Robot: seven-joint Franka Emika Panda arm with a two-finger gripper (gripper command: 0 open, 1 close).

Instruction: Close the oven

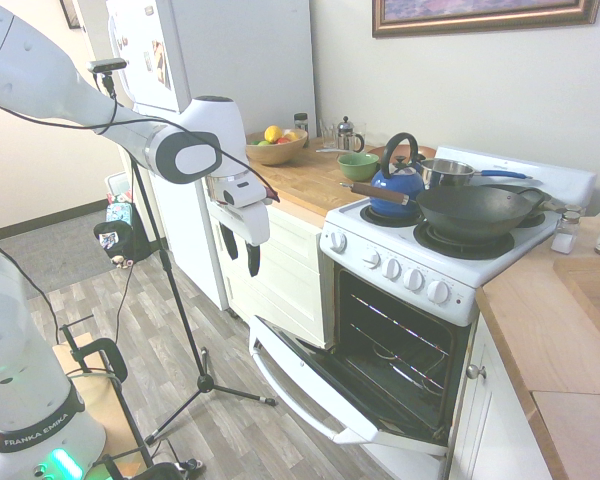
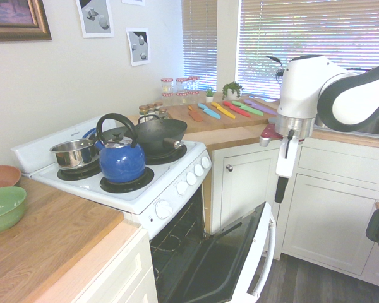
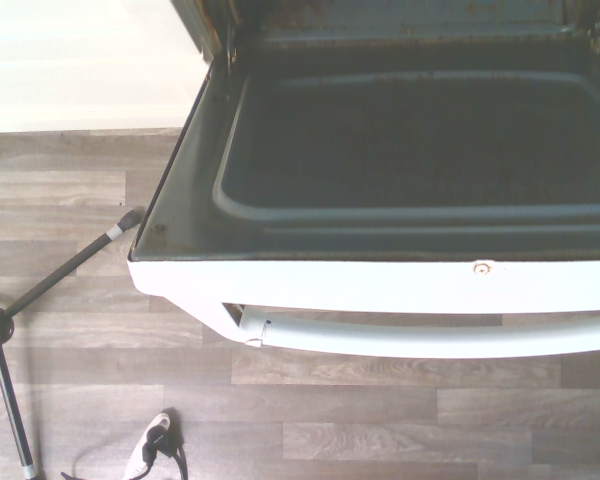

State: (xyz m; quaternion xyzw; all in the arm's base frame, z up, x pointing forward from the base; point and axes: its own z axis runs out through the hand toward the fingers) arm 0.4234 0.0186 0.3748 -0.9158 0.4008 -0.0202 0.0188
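I see the oven [image 1: 405, 330] standing between wooden counters, its door [image 1: 330, 385] only partway open, slanting up from its hinge. The door's long white handle [image 1: 295, 395] runs along its outer edge, parallel to the oven front, and the door's inner face points up; in the wrist view that handle [image 3: 420, 335] lies straight across below me, with the dark inner panel beyond it. I can read no brand on the oven itself (the only writing I make out is "FRANKA EMIKA" on the arm's base). A row of white knobs [image 1: 400, 272] lines the front panel above the dark racks.

My gripper [image 1: 240, 256] hangs above and well apart from the door's outer corner, pointing down, touching nothing. Its two dark fingers [image 1: 252, 259] stand wide apart with nothing between them.

On the stovetop sit a blue kettle [image 1: 397, 183], a dark wok [image 1: 475, 210] and a steel saucepan [image 1: 448, 172]. On the counter beyond are a green bowl [image 1: 358, 166] and a fruit bowl [image 1: 276, 148]. White cabinets [image 2: 246, 183] flank the oven, and the second exterior view shows coloured knives [image 2: 230, 108] on the counter by the window. Nothing lies on the open door or between it and my gripper.
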